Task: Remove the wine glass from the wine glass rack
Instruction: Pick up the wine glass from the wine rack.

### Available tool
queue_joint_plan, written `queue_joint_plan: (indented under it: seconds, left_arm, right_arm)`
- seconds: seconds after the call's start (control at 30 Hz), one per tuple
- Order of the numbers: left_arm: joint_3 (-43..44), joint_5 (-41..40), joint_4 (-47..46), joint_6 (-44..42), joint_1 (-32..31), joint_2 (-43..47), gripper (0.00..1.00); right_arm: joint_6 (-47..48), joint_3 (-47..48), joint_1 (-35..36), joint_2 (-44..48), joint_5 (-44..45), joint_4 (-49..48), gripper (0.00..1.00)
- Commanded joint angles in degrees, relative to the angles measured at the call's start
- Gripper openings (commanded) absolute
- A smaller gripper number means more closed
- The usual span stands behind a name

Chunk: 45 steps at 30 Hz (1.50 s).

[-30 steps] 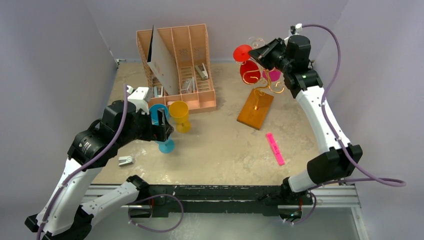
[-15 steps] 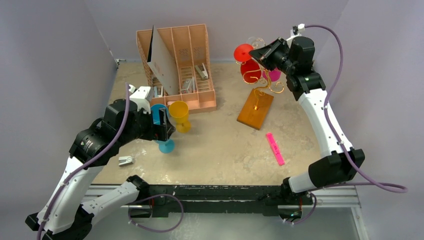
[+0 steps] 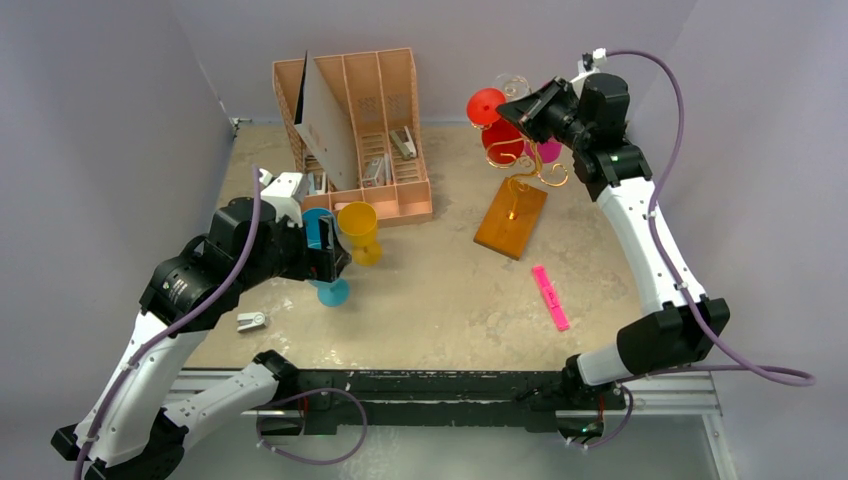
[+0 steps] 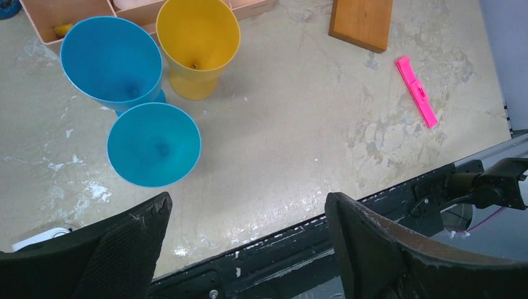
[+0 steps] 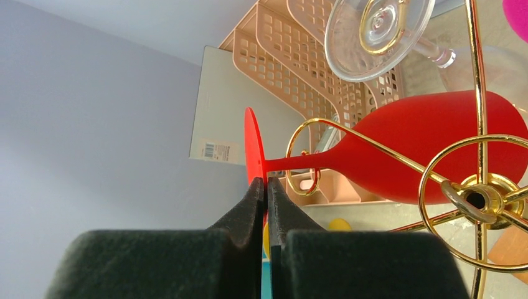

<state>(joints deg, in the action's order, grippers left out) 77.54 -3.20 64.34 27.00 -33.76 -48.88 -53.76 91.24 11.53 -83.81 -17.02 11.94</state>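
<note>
Right tool (image 5: 262,184) edged slightly toward 3 o'clock; clenched on foot rim of red wine glass (image 5: 423,140), stem hooked in wine glass rack (image 5: 479,199) at surface's 1 o'clock. Light, stiff, slick (likely brittle); stem looks safer hold. Left tool (image 4: 246,205) open.

left hand (image 4: 247,202) spread wide, right hand (image 5: 264,184) closed

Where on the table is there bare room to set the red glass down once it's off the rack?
Bare tabletop lies between the blue glasses and the pink marker, and between the yellow cup and the rack's wooden base. Crowded around the file organiser.
</note>
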Motion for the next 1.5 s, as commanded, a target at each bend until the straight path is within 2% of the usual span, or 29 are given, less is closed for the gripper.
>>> queue_joint_plan:
  seconds: [0.0, 0.17, 0.5, 0.97, 1.13, 1.47]
  left_arm:
    - [0.5, 0.22, -1.06, -0.29, 0.11, 0.28, 0.92]
    - [0.68, -0.29, -0.73, -0.38, 0.15, 0.54, 0.92]
    - [-0.12, -0.35, -1.01, -0.07, 0.15, -0.03, 0.92]
    - [-0.15, -0.71, -0.64, -0.02, 0.17, -0.07, 0.92]
    - [-0.18, -1.16, -0.18, -0.02, 0.11, 0.23, 0.92]
    - [0.02, -1.24, 0.1, -0.11, 0.16, 0.19, 0.92]
  right_arm:
    - [1.48, 3.21, -0.13, 1.13, -3.03, 1.75, 0.0]
    - [1.6, 3.85, -0.45, 1.14, -3.02, 3.63, 0.0]
    - [-0.31, -0.81, -0.61, 3.57, -1.86, 2.54, 0.0]
    - [-15.96, -4.87, -3.0, 1.55, -2.77, -8.62, 0.0]
    - [-14.75, -4.43, -3.33, 1.94, -1.1, -7.03, 0.0]
    - [-14.89, -5.1, -4.46, 2.9, -5.02, -4.8, 0.0]
